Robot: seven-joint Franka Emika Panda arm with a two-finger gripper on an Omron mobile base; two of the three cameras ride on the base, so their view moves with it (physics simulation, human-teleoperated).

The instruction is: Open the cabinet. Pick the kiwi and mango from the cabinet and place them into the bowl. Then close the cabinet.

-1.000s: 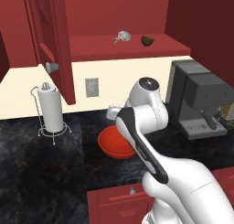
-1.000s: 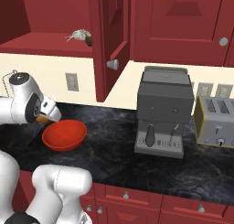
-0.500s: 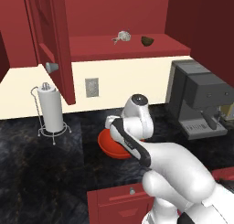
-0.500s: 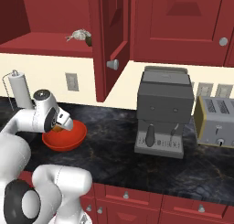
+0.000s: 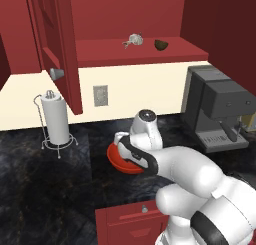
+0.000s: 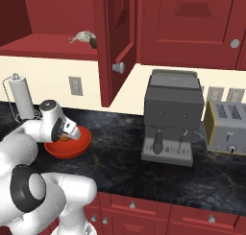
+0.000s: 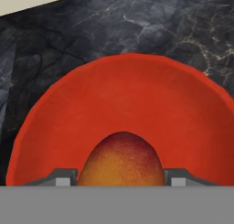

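The arm is bent low over the dark marble surface [image 5: 45, 189], its gripper [image 6: 72, 132] tipped down into the orange-red bowl [image 7: 59, 122]. From the hand view the mango [image 7: 121, 160] sits between the two fingertips [image 7: 61, 177], right over the bowl's floor; the jaws look closed around it, though whether it touches the bowl I cannot tell. Up above, the cabinet [image 5: 60, 44] door hangs open, and the kiwi [image 5: 160, 44] rests on its shelf beside a small grey object [image 5: 134, 39] (hard to identify). A paper-towel stand [image 5: 55, 121] stands left of the bowl.
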